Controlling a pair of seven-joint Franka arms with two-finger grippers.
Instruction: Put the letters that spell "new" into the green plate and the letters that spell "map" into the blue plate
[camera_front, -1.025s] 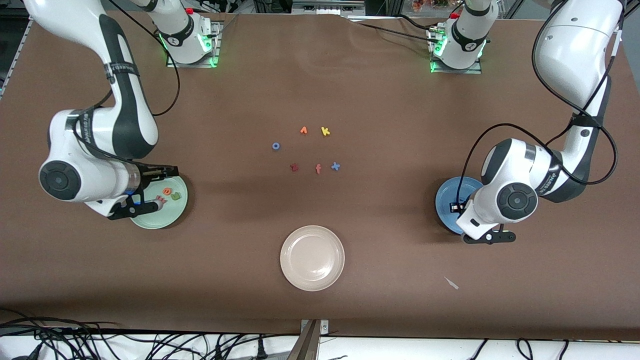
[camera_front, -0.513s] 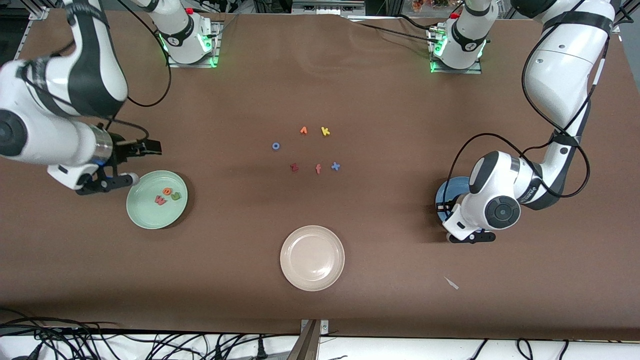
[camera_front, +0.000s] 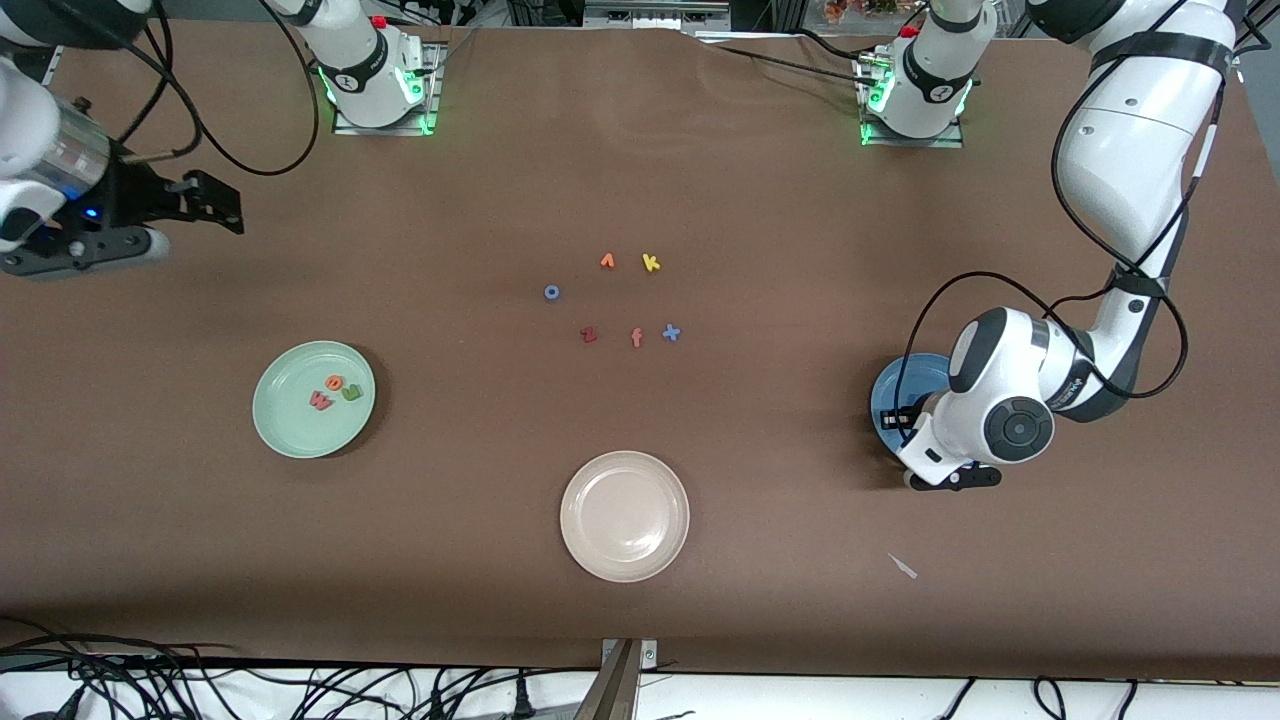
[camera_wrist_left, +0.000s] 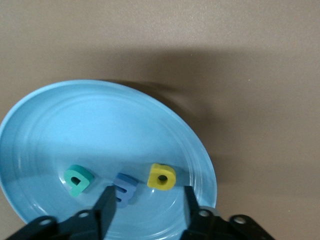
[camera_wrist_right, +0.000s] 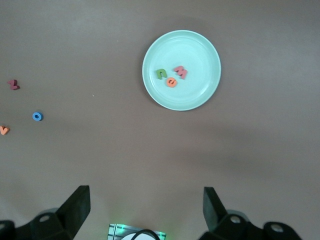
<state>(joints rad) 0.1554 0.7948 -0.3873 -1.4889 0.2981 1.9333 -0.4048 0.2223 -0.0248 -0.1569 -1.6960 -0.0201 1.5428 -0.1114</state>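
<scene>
Blue foam letter m (camera_wrist_left: 125, 189): lay in round mid-blue plastic plate (camera_wrist_left: 100, 120), between released left gripper (camera_wrist_left: 147, 196) jaws, just set down. Right gripper (camera_front: 172, 222) was moving away spread, empty, at eleven o'clock of pale mint-green plastic plate (camera_front: 285, 430).

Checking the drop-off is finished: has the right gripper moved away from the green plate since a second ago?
Yes. The right gripper has gone from over the green plate up toward the robots' bases, jaws open.

I see a beige-white plate (camera_front: 624, 516) near the front camera; farther off lie scattered letters: orange (camera_front: 607, 261), yellow k (camera_front: 651, 263), blue ring (camera_front: 551, 292), dark red z (camera_front: 588, 335), pink f (camera_front: 636, 338), blue x (camera_front: 671, 333).
</scene>
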